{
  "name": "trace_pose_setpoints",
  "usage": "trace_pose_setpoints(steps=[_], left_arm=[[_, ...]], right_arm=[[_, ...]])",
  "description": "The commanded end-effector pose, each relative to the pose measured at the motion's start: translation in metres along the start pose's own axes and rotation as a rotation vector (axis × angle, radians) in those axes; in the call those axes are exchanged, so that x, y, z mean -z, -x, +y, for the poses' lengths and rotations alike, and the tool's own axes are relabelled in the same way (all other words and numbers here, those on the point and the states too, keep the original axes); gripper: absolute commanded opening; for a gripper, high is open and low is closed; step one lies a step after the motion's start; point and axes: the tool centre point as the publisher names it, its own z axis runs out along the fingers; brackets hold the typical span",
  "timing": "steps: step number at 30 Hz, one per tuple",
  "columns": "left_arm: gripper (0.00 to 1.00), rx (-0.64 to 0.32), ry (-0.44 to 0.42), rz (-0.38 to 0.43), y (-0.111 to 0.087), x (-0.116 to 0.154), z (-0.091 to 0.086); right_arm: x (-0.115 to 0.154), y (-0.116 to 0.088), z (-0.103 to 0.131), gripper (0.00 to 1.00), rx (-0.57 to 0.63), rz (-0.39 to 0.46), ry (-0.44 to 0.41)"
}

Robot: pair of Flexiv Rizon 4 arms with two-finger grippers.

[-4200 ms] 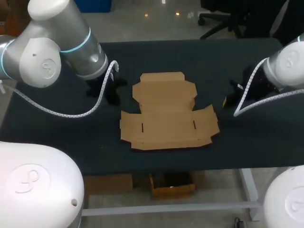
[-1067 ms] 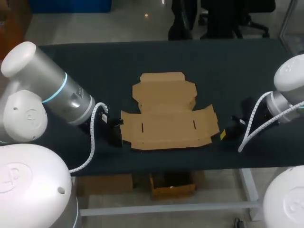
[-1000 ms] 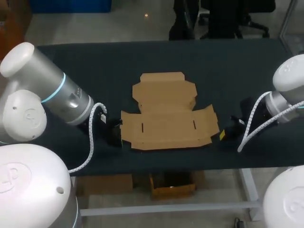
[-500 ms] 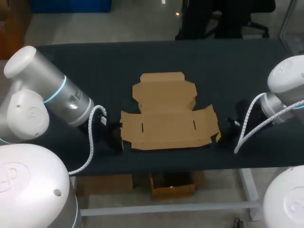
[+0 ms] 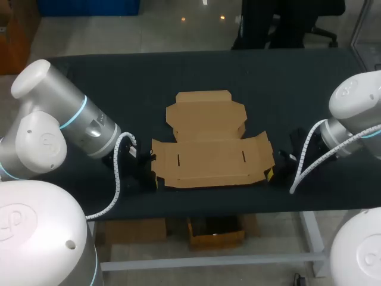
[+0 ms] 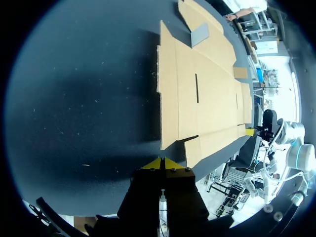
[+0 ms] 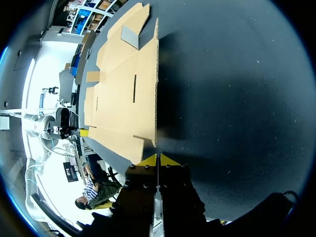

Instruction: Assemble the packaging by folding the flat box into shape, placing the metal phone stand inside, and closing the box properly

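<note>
The flat brown cardboard box [image 5: 208, 143] lies unfolded in the middle of the black table [image 5: 208, 71]. My left gripper [image 5: 153, 179] sits low at the box's front left corner, shut, with nothing between its yellow tips. My right gripper [image 5: 271, 174] sits shut and empty at the front right corner. In the left wrist view the closed tips [image 6: 161, 163] point at the box's near flap [image 6: 197, 94], just short of its edge. In the right wrist view the closed tips [image 7: 157, 160] almost touch the cardboard's corner [image 7: 123, 94]. No metal phone stand shows in any view.
The table's front edge [image 5: 208, 205] runs close in front of both grippers. Bare black tabletop stretches behind the box and out to both sides.
Both arms have come down from beside the box's middle toward its front corners. Over the last second each gripper crept inward to the cardboard's edge. The box has not moved.
</note>
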Motion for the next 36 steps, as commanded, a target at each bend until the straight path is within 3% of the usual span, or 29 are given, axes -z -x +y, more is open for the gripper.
trace_pose_setpoints(steps=[1, 26, 36], left_arm=[[0.00, -0.002, 0.005, 0.005, 0.001, -0.004, -0.003], [0.00, 0.006, 0.026, 0.032, 0.008, -0.014, -0.005], [0.00, -0.028, 0.032, 0.042, -0.005, -0.017, -0.001]], right_arm=[[-0.008, 0.004, 0.006, 0.00, -0.002, 0.011, -0.016], [-0.015, -0.008, 0.019, 0.00, 0.019, 0.031, -0.024], [-0.015, -0.009, 0.019, 0.00, 0.014, 0.036, -0.022]])
